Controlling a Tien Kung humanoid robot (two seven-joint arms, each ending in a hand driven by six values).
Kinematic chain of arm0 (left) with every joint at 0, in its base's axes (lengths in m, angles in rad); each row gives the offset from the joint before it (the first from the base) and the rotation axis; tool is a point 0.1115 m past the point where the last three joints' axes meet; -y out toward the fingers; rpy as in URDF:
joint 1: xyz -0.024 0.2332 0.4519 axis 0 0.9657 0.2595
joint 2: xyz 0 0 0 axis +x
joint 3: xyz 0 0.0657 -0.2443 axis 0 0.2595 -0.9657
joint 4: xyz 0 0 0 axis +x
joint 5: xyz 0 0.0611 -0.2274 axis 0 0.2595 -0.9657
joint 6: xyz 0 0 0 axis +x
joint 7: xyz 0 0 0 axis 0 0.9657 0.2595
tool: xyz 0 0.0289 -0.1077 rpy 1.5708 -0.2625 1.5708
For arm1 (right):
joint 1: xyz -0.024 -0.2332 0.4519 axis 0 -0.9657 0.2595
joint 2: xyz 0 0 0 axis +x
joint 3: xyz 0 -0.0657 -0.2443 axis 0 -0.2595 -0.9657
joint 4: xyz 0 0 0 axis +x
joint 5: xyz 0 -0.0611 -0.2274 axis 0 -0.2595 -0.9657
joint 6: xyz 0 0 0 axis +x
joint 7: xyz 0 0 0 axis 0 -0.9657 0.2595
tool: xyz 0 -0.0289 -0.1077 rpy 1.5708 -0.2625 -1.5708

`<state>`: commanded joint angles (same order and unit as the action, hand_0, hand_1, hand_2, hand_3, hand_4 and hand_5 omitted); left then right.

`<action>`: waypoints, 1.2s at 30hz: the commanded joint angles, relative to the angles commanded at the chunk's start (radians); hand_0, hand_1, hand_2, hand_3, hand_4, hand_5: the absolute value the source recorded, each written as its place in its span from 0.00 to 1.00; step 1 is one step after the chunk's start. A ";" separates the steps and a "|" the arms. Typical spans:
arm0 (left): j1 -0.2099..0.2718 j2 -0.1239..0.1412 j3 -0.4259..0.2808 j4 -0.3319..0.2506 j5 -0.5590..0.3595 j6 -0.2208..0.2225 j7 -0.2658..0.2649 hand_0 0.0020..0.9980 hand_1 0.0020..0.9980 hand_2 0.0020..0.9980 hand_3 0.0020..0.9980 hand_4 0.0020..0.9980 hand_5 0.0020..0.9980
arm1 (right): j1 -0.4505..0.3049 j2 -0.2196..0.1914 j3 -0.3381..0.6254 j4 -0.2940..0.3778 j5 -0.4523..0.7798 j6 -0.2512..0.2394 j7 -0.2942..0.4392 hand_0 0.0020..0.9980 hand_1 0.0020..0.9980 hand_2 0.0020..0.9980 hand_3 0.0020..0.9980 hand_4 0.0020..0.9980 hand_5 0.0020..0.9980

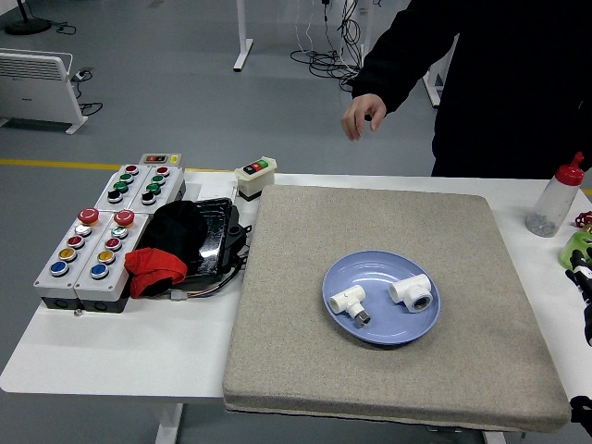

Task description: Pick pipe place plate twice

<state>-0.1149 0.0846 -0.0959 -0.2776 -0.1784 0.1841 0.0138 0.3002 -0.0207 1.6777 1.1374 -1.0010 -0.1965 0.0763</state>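
Observation:
A blue plate sits on the grey mat in the middle of the table. Two white pipe fittings lie on it: an elbow with a metal end on the left and a tee on the right. My right hand shows only as a sliver at the right edge, apart from the plate. My left arm is out of view. A person in black stands at the far side with a bare hand held in the air above the table's far edge.
Grey button boxes stand at the left, next to a black tray with black and red cloth. A small switch box is behind it. A clear bottle with a red cap and a green object stand at the far right.

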 joint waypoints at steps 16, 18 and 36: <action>-0.002 0.000 -0.004 0.000 0.007 -0.002 0.003 0.69 0.65 0.68 0.61 0.25 1.00 | 0.005 0.003 0.002 -0.003 0.004 -0.015 -0.006 0.83 0.78 0.89 0.87 0.61 0.44; -0.002 0.000 -0.004 0.000 0.008 -0.002 0.003 0.69 0.65 0.68 0.61 0.25 1.00 | 0.005 0.004 0.001 -0.004 0.004 -0.017 -0.007 0.83 0.78 0.89 0.87 0.61 0.44; -0.002 0.000 -0.010 0.001 0.019 -0.003 0.007 0.69 0.65 0.68 0.61 0.25 1.00 | 0.002 0.006 0.000 -0.006 -0.007 -0.026 -0.005 0.83 0.78 0.89 0.87 0.59 0.44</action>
<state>-0.1166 0.0851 -0.1062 -0.2771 -0.1592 0.1814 0.0207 0.3024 -0.0145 1.6780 1.1316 -1.0081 -0.2226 0.0717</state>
